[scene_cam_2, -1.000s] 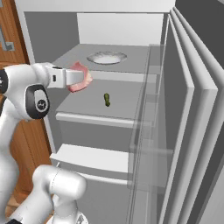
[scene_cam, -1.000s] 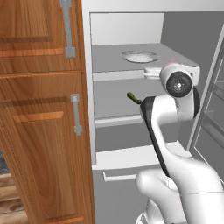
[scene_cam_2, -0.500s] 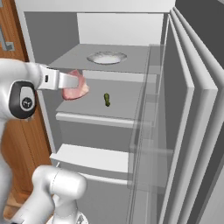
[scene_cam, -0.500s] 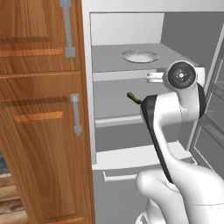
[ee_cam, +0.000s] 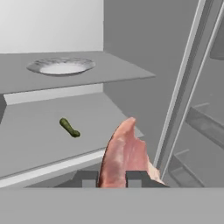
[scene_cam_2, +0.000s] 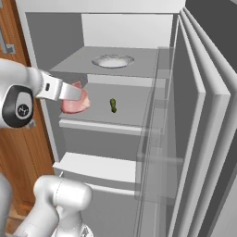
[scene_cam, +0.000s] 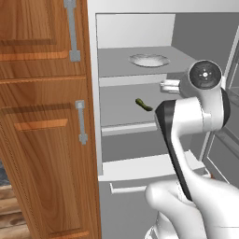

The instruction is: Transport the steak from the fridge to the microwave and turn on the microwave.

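Readable text: none — you find no words, numbers or brand names anywhere.
Arm joint cap: you see a small pale emblem on the dark disc — too small to read.
Fridge walls and shelves: plain grey, no labels.
Wooden cabinets: bare wood, no signs.

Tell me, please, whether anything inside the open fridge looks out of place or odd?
Only a small green pickle-like item lying loose on a bare fridge shelf, while the plate above sits empty. The gripper holds the steak on edge, as expected.
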### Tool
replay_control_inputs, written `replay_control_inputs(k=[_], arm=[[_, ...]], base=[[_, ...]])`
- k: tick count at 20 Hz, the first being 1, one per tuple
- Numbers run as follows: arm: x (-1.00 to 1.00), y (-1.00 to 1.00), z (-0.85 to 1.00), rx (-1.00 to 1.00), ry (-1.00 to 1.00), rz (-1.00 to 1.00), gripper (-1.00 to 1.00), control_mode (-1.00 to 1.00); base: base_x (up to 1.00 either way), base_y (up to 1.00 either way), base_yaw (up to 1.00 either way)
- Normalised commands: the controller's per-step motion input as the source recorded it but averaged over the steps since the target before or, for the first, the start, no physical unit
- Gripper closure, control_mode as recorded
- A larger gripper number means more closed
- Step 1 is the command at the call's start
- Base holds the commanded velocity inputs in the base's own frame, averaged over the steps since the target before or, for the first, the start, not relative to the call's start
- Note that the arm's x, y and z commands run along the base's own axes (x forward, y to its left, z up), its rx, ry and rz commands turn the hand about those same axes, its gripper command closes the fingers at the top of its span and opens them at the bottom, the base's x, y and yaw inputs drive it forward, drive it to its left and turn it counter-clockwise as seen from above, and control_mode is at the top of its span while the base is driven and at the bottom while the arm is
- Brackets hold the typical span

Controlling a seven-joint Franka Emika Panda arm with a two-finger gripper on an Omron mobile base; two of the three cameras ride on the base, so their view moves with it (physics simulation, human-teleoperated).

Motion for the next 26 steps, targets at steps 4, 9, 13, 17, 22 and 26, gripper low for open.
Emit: replay_control_inputs(k=[4, 9, 13, 17, 22, 26], arm=[[-0.12, 0.0, -0.21, 0.08, 0.01, 0.0, 1.0, -1.0], [-0.09, 0.0, -0.13, 0.05, 0.03, 0.01, 1.0, -1.0], [0.0, 0.0, -0.05, 0.01, 0.1, 0.0, 1.0, -1.0], [0.0, 0.0, -0.01, 0.0, 0.1, 0.0, 1.0, -1.0], [0.0, 0.0, 0.0, 0.0, 0.06, 0.0, 1.0, -1.0], [0.0, 0.0, 0.0, 0.0, 0.0, 0.0, 1.0, -1.0]], base=[[0.0, 0.0, 0.0], [0.0, 0.0, 0.0], [0.0, 0.0, 0.0], [0.0, 0.0, 0.0], [0.0, 0.0, 0.0], [0.0, 0.0, 0.0]])
